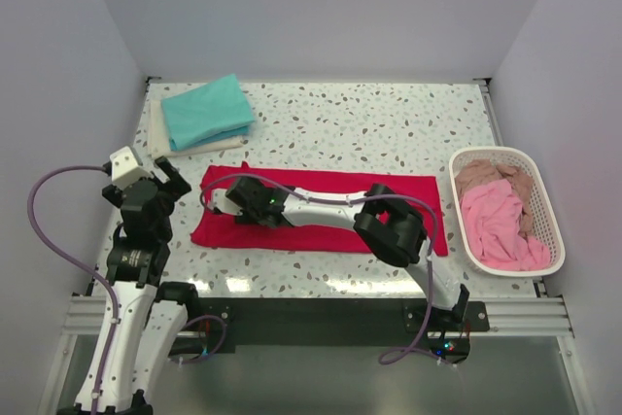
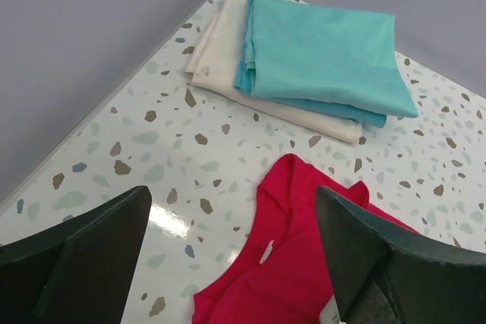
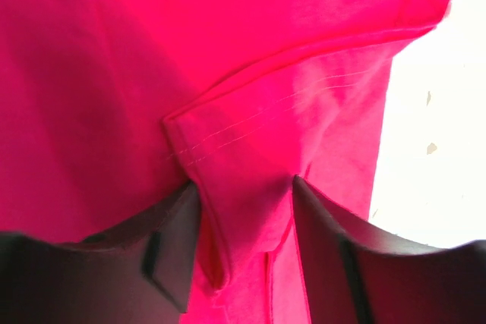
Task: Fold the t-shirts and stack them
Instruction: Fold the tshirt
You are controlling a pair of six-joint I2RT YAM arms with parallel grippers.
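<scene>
I am driving this rig in what reads as a robotics lab cell, not a home: plain pale walls (image 1: 321, 7) box in a speckled bench (image 1: 389, 123) on three sides. The left arm (image 1: 136, 230) and right arm (image 1: 389, 225) are bolted to a bare aluminium rail (image 1: 525, 313) at the near edge. Loose lilac cables (image 1: 31, 209) loop off them.

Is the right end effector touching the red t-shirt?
Touching. Right wrist view: the right end effector straddles a raised fold of the red t-shirt, fabric against its fingers.
</scene>
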